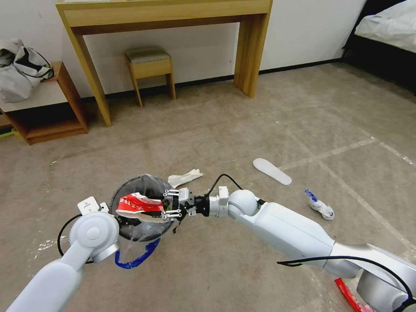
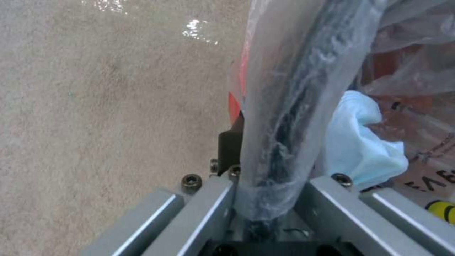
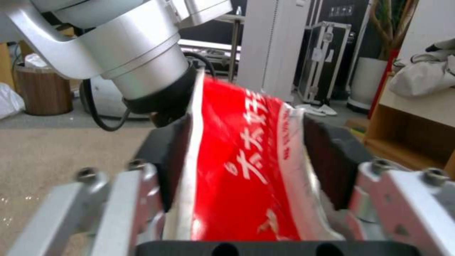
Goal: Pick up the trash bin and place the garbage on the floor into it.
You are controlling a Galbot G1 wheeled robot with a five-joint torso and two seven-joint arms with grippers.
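Note:
The trash bin (image 1: 143, 184) hangs just above the floor (image 1: 242, 130), its clear liner and blue drawstring loop (image 1: 135, 260) drooping below it. My left gripper (image 2: 268, 177) is shut on the bin's rim (image 2: 294, 106), liner included. A pale-blue mask (image 2: 360, 142) lies inside the bin. My right gripper (image 1: 171, 203) reaches over the bin's mouth from the right, opening on a red-and-white packet (image 1: 136, 203), which bows between the black pads (image 3: 170, 156). Other garbage lies on the carpet: crumpled white paper (image 1: 185, 177), a white-and-blue wrapper (image 1: 320, 206) and a red wrapper (image 1: 351, 297).
A flat white oval piece (image 1: 272, 170) lies right of the bin. A wooden desk (image 1: 164, 17) with a stool (image 1: 151, 65) under it stands at the back wall, a low shelf (image 1: 47, 108) with a bag at far left, a bed (image 1: 385, 30) at upper right.

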